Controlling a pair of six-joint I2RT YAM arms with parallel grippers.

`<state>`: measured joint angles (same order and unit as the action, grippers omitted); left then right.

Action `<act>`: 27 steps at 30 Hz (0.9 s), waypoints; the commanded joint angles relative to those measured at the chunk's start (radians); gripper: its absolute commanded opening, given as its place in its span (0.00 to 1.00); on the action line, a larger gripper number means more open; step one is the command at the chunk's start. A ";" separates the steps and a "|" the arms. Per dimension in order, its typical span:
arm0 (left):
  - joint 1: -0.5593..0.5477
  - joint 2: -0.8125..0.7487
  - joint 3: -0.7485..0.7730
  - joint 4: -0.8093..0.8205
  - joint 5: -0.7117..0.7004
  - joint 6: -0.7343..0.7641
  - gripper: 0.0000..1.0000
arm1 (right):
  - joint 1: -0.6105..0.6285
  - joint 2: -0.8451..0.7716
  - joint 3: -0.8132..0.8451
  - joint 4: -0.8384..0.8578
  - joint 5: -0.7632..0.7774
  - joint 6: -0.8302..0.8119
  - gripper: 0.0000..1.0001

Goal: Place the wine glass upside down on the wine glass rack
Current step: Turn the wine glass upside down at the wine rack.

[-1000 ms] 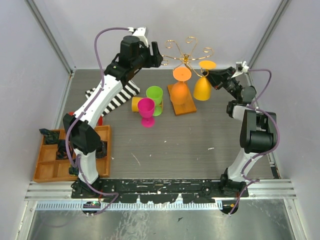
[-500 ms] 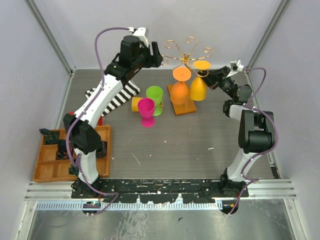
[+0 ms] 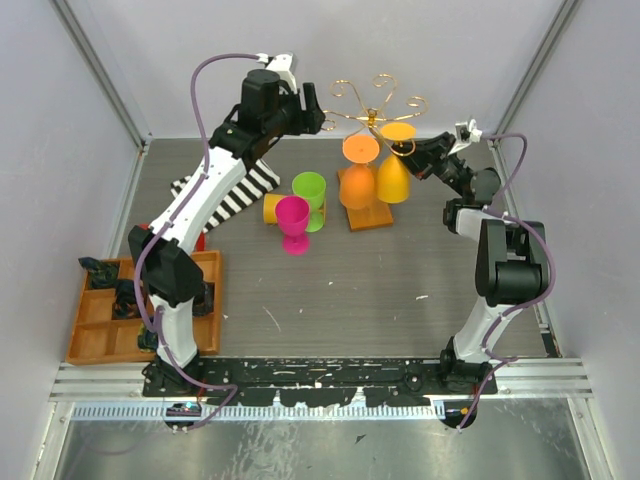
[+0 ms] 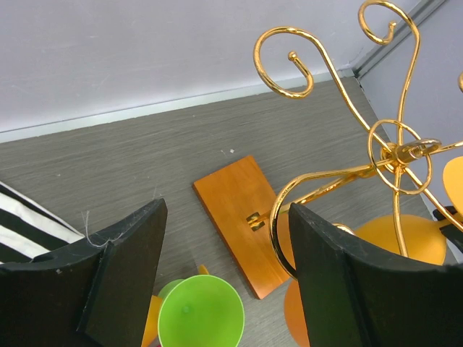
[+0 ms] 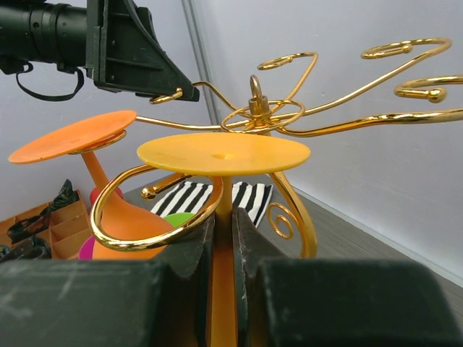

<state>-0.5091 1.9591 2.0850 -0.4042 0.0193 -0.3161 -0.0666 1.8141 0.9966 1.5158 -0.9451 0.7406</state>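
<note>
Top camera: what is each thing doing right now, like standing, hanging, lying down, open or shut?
wine glass rack, standing upright.
orange glass, hanging upside down on the rack.
wine glass, upside down, stem in the right gripper.
right gripper, shut on the wine glass.
left gripper, open, holding nothing.
green glass, standing upright.
pink glass, standing upright.
yellow cup, lying on its side.

Counter [image 3: 350,285], grey, scuffed.
- Green goblet [image 3: 310,188] upright, mid-counter.
- Magenta goblet [image 3: 293,222] upright, just in front of it.
- Yellow cup [image 3: 270,208] on its side, beside both.
- Black-and-white striped cloth [image 3: 258,184] behind.
- Compartmented wooden tray [image 3: 95,345] at left edge, holding black clutter [image 3: 100,268].
</note>
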 commanded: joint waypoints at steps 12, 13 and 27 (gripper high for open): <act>-0.009 0.031 0.046 -0.014 0.057 -0.007 0.75 | 0.030 -0.044 0.013 0.179 -0.058 0.005 0.01; -0.009 0.032 0.047 -0.017 0.057 -0.006 0.75 | 0.031 -0.049 0.009 0.180 -0.058 0.005 0.01; -0.010 0.034 0.053 -0.027 0.046 0.000 0.75 | 0.010 -0.112 -0.047 0.179 -0.018 0.006 0.01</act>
<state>-0.5076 1.9755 2.1025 -0.4061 0.0299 -0.3183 -0.0517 1.7741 0.9565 1.5158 -0.9707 0.7406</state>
